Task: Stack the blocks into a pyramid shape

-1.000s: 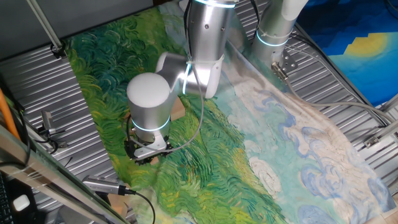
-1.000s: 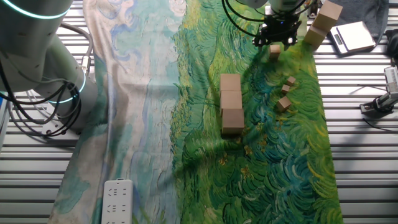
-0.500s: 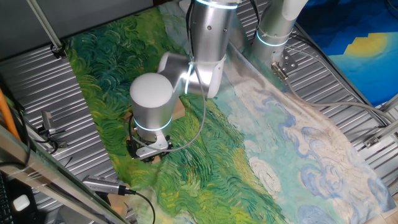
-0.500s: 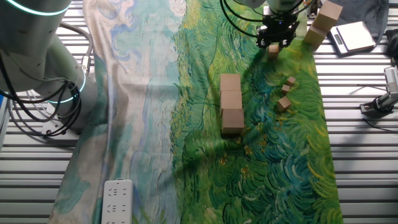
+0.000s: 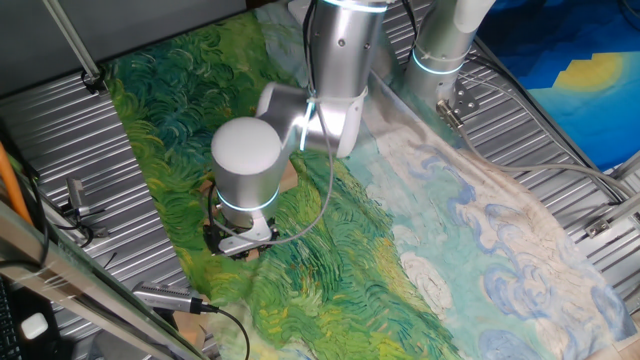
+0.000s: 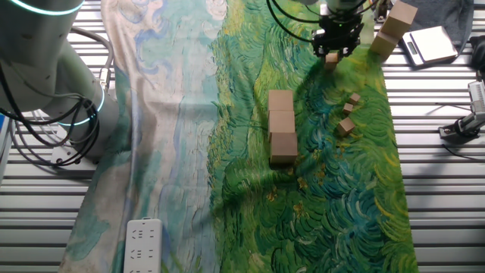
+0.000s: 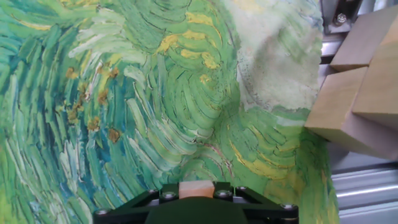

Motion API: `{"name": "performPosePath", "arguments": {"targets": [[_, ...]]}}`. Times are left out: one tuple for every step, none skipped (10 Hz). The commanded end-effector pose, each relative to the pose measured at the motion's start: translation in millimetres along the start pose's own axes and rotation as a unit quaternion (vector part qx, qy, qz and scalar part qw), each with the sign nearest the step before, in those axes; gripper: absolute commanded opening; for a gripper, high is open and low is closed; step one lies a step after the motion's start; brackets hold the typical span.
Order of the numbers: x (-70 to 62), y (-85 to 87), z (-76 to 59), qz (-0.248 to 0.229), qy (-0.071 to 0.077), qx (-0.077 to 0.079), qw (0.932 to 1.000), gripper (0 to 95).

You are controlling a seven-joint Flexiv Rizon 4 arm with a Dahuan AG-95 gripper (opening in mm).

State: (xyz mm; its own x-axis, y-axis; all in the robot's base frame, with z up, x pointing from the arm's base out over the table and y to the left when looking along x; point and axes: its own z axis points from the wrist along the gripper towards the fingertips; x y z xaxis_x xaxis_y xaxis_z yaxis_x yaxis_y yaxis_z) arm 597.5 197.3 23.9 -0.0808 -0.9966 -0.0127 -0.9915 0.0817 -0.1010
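Small cube (image 7: pixel 196 189) is clamped in the gripper (image 6: pixel 332 53), not yet lifted, near the painted cloth's (image 6: pixel 333 182) far edge. It should be carried level to the row of three larger cubes (image 6: pixel 282 135) and seated centred.

You get even, bright overhead light in all three views, soft shadows beside the blocks (image 6: pixel 283 125), mild glare on the arm's white joint cap (image 5: pixel 245 150), and sharp focus with slight hand-view softness.

Three larger blocks (image 6: pixel 282 126) lie in a touching row mid-cloth (image 6: pixel 189 114). Smaller blocks (image 6: pixel 348 114) lie scattered to their right. Two more (image 6: pixel 394 26) sit stacked far right.
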Motion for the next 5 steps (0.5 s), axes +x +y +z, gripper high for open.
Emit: {"name": "performPosePath", "arguments": {"targets": [[7.3, 4.9, -12.8, -0.001, -0.001, -0.007, 1.0000, 0.0], [12.3, 11.0, -21.0, -0.003, -0.001, -0.014, 0.9999, 0.0], [19.0, 23.0, -30.7, -0.005, 0.001, -0.023, 0.9997, 0.0], [27.1, 40.8, -39.5, -0.006, 0.006, -0.027, 0.9996, 0.0], [36.9, 57.0, -45.1, -0.007, 0.008, -0.027, 0.9996, 0.0]]}}
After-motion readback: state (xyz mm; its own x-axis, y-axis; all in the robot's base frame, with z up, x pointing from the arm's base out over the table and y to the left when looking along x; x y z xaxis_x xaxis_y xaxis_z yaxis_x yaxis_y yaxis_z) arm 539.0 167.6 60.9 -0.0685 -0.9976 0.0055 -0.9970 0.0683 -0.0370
